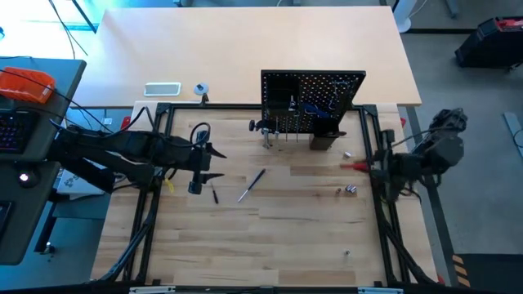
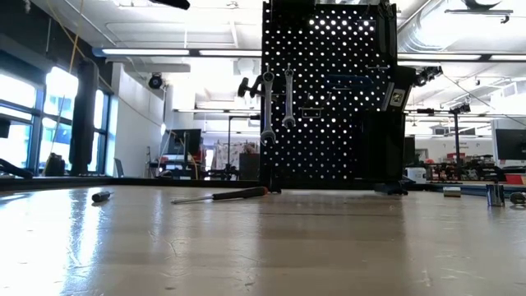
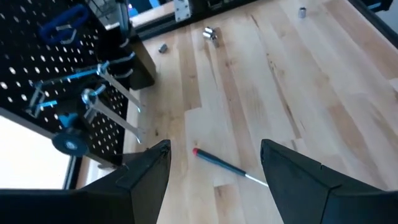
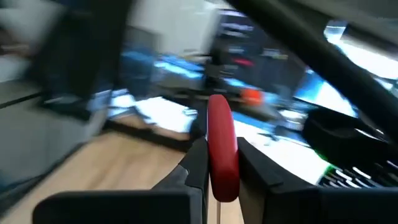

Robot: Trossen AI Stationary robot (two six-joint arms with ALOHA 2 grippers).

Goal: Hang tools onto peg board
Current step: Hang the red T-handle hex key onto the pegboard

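Note:
The black peg board [image 1: 313, 91] stands upright at the table's far edge. Two silver wrenches [image 2: 278, 103] and a blue tool [image 3: 61, 30] hang on it. A slim dark-handled screwdriver [image 1: 252, 185] lies flat on the table in front of the board, with a small black piece [image 1: 215, 196] beside it. My left gripper [image 1: 216, 163] hovers open above the table left of that screwdriver, which shows between its fingers in the left wrist view [image 3: 224, 163]. My right gripper [image 1: 370, 167] is at the table's right edge, shut on a red-handled screwdriver [image 1: 353, 166]. My right gripper pinches the red handle [image 4: 222, 158] between its two fingers. The handle runs along the fingers and sticks out past their tips. The gripper comes level from the table's right side, and the tool is lifted clear of the table.
Small metal bits lie on the right half of the table [image 1: 351, 189], [image 1: 347, 153], [image 1: 346, 253]. A small black bin [image 1: 324, 139] sits at the board's foot. The black frame rails [image 1: 372, 139] border the table. The near half of the table is bare wood.

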